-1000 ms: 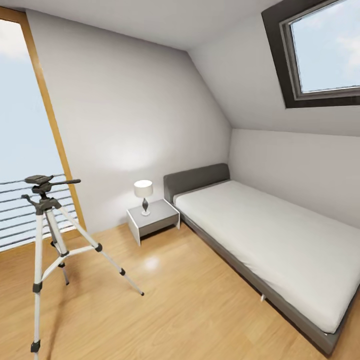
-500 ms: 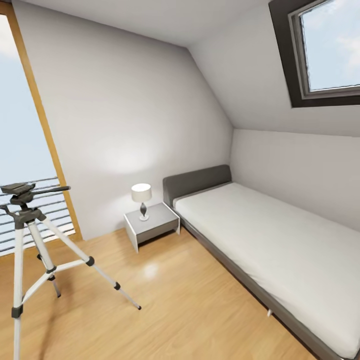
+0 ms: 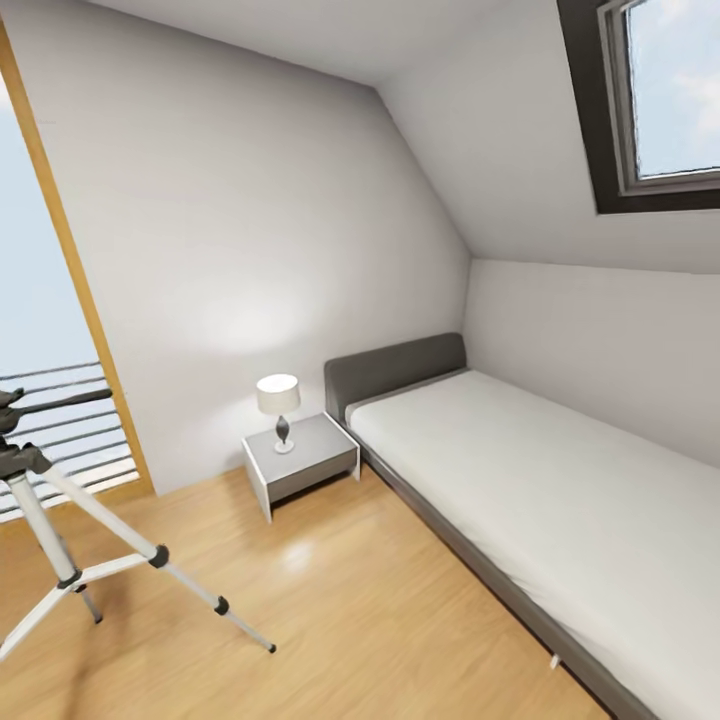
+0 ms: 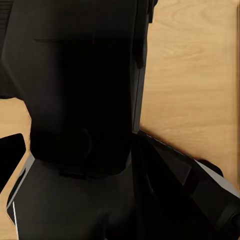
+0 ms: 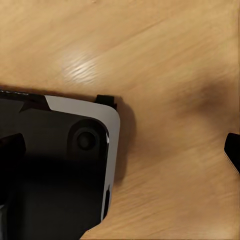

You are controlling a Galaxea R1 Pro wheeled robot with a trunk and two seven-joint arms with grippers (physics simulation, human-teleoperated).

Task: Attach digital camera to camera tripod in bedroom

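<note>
camera tripod [image 3: 60,500] seen at far left of head view (left-arm side, head cropped); legs splayed | gripper states cannot be told

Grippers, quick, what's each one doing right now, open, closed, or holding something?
Left gripper: cannot be told; the left wrist view is mostly dark robot body.
Right gripper: cannot be told; its jaws aren't clearly shown.

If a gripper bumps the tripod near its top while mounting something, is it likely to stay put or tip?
The tripod would probably tip or skid fairly easily: its legs are thin and its head sits high above them. The splayed legs and the braces between them should resist a gentle push. Its small feet rest on glossy wood floor, so sliding seems likely.
</note>
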